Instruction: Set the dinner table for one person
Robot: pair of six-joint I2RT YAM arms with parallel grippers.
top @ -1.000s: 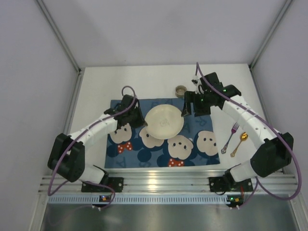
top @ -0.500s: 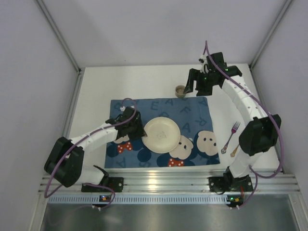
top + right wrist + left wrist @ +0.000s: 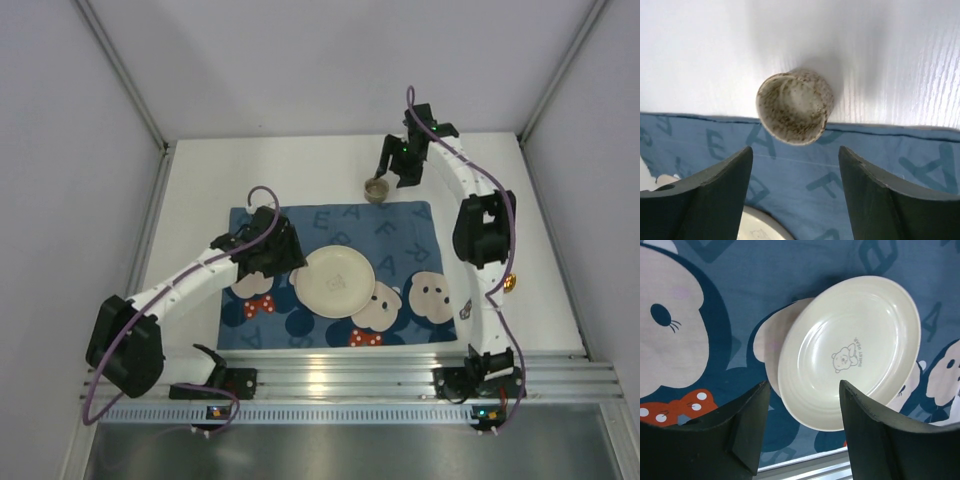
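Black fingers of the left gripper (image 3: 804,385) stand wide apart with nothing clamped between them. In the left wrist view the gap frames the near rim of a cream plate (image 3: 850,350); whether the fingers touch that rim cannot be told. The plate is round and shallow, with a small grey bear and the words "SWEET BEAR" printed at its middle. It lies flat on a blue placemat (image 3: 765,280) printed with cartoon mouse faces, red spotted bows and letters, and it covers part of one pale mouse face. From above, the left gripper (image 3: 283,250) sits at the plate's (image 3: 340,281) left edge, over the placemat (image 3: 405,228).

The right gripper (image 3: 795,150) is also spread wide and holds nothing. Beyond its gap stands a small speckled brown and cream cup (image 3: 795,106), upright with its open mouth showing. The cup rests on the dinner table (image 3: 700,50) at the far edge of the placemat (image 3: 880,160); whether it touches the cloth cannot be told. Seen from above, the right gripper (image 3: 392,172) reaches to the far side of the table, just beside the cup (image 3: 376,189).

The dinner table (image 3: 300,170) is a plain white matte top that fills the space between pale walls. The placemat lies on its near middle part, and both arm bases are bolted to a metal rail (image 3: 340,375) at its near edge.
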